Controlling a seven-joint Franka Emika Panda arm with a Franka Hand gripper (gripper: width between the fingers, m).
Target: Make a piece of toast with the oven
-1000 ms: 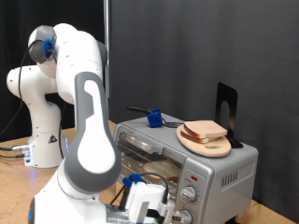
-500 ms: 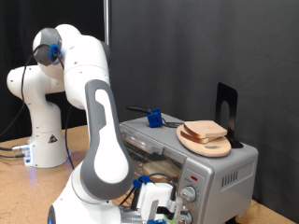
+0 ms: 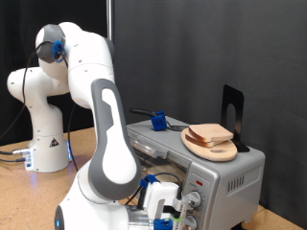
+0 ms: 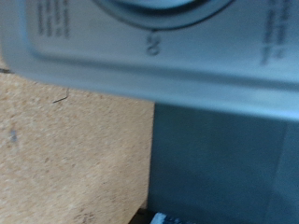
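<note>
We find the gripper (image 3: 169,213) low at the front of the oven (image 3: 216,174), right beside its knobs (image 3: 195,199), finger state not discernible, while the two slices of toast (image 3: 213,135) lie on the wooden plate (image 3: 198,146) atop the oven, above and to the exterior view's right of the fingers.

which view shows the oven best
The exterior view: most of the oven appears there, with its silver body, knobs and the wooden plate of bread on top, and the pincer low at its front. The wrist view shows a blurred close-up of its panel with dial printing.
</note>
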